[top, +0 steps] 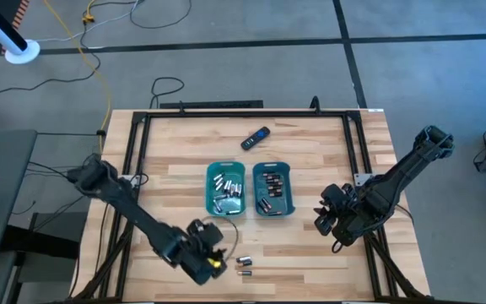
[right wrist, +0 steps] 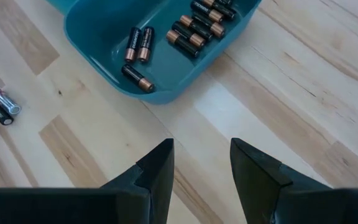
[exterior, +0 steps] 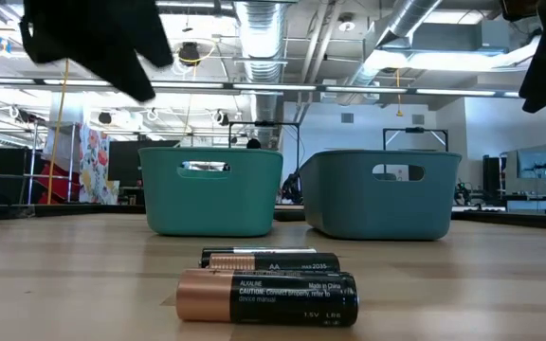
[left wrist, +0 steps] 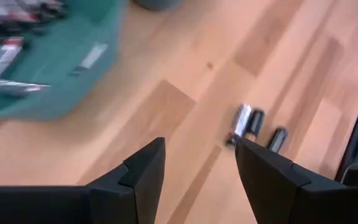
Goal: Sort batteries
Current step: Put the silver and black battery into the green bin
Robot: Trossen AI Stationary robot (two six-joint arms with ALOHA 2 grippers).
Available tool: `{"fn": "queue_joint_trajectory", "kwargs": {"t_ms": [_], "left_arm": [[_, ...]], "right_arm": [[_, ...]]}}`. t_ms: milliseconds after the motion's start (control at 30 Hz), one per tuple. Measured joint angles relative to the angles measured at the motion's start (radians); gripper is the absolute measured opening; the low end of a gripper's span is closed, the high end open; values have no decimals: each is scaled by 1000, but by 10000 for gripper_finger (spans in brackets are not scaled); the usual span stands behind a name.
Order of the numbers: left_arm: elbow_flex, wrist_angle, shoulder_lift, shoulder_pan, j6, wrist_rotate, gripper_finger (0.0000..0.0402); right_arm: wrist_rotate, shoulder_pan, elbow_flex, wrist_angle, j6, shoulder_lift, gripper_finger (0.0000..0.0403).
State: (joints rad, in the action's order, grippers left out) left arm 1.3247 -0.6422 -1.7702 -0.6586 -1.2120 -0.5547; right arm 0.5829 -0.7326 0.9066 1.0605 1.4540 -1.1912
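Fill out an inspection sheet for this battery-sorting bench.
Surface: wooden table, black frame around it.
Job's things: left tray holds silvery batteries, right tray dark coppery-ended ones; loose batteries lie on the table's near edge.
Clutter: black remote beyond the trays.
Grippers: left gripper open, empty, beside the loose batteries; right gripper open, empty, beside the right tray.
Cables: yellow cable on the floor.
Surroundings: workshop room; a person and other workbenches seen.

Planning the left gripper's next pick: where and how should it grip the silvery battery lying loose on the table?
Grip the silvery battery across its round middle, coming straight down. It lies flat, tight beside a dark battery, so the open left gripper needs one finger between them.
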Motion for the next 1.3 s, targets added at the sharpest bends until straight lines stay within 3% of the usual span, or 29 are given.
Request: {"fn": "queue_joint_trajectory", "kwargs": {"t_ms": [200, 400, 1033, 1300], "left_arm": [[0, 165, -125, -14, 215, 2, 189], [0, 305, -211, -3, 251, 5, 189], [-1, 322, -261, 1, 324, 19, 189], [-1, 328, -261, 5, 451, 35, 189]], "right_arm": [[-6, 0, 0, -6, -21, 0, 172], [-8, 0, 0, -6, -23, 0, 172], [-9, 0, 0, -25, -49, 0, 172], [-9, 0, 0, -32, -48, 0, 172]]}}
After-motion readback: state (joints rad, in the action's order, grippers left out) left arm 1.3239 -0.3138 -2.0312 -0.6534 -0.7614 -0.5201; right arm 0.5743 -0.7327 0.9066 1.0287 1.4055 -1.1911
